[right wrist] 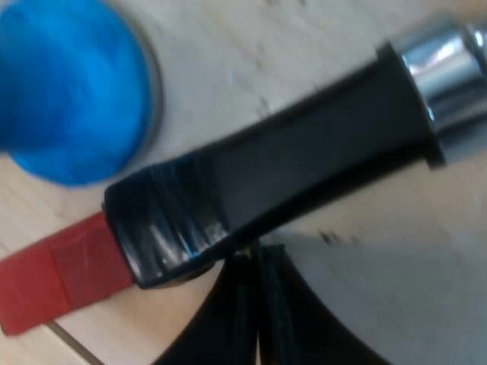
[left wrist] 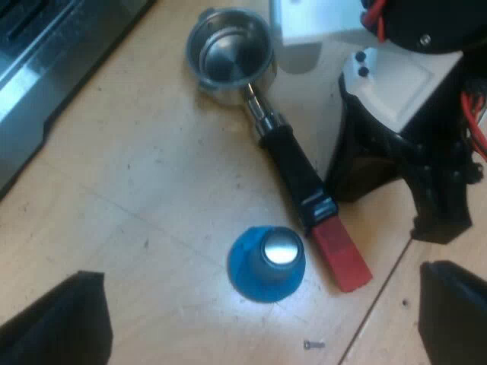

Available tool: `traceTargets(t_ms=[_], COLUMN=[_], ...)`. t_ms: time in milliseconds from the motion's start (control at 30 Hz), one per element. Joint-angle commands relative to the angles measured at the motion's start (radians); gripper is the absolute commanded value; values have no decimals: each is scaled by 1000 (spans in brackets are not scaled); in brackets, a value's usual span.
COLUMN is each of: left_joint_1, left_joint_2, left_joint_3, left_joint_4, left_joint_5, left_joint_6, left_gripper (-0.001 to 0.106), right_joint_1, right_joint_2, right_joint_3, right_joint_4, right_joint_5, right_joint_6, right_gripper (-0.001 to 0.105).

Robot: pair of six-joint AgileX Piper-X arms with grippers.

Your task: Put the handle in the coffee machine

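Left wrist view: left gripper (left wrist: 259,304) was spread wide and empty, hovering over the wooden table (left wrist: 137,198). The portafilter (left wrist: 293,163) lay flat ahead of it, with its metal basket (left wrist: 230,57) farthest out near the espresso machine (left wrist: 38,68) and its red end (left wrist: 342,257) nearest. A blue tamper (left wrist: 266,262) stood just beside the red end. The right gripper (left wrist: 358,179) stood close against the handle.

Right wrist view: its fingers (right wrist: 228,327) appeared pressed together, gripping nothing, with the tips at the black grip (right wrist: 304,152); whether they touched it was uncertain.

Judged stiff, basket-heavy and smooth. Best taken mid-grip, toward the basket.
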Motion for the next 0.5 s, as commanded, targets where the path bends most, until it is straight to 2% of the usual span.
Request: traceTargets(t_ms=[33,100,233,333,500], left_joint_1=[-5,-5,-5,-5,-5], left_joint_2=[-2,-2,-2,-2,-2], left_joint_3=[-4,-4,-4,-4,-4], left_joint_4=[3,3,3,3,1], left_joint_5=[-6,-6,-6,-6,-11], left_joint_6=[-14,-14,-14,-14,-14], left_gripper=[84,84,84,84,84], right_joint_1=[2,2,2,2,2], right_joint_2=[4,4,4,-18,-106], right_joint_3=[-4,-4,-4,-6,-13], right_joint_4=[-76,-148,-141,-88,35], right_joint_5=[15,41,51,33,83], right_joint_6=[12,37,50,49,43], right_gripper=[0,0,0,0,0])
